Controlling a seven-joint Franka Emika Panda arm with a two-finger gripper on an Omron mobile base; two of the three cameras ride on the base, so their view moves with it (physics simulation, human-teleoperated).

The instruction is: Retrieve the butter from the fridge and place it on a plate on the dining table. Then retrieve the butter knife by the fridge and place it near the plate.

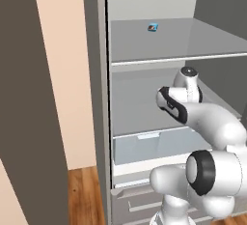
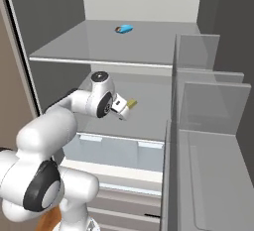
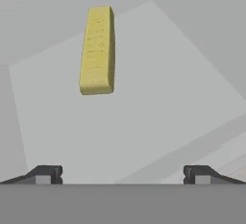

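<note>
One fridge [image 2: 139, 7] stands open around our tool, so we can reach inside | middle shelf [image 2: 149, 111] beneath tool carries the butter | tool [image 2: 120, 109] spread wide, empty, lined up to straddle | butter [image 3: 97, 50] lies flat just ahead, untouched.

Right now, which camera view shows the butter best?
The hand view: the butter lies whole and unobstructed on the grey fridge shelf, ahead of the open tool. The right base view shows just a small yellow end past the hand. In the left base view the arm covers that spot.
</note>
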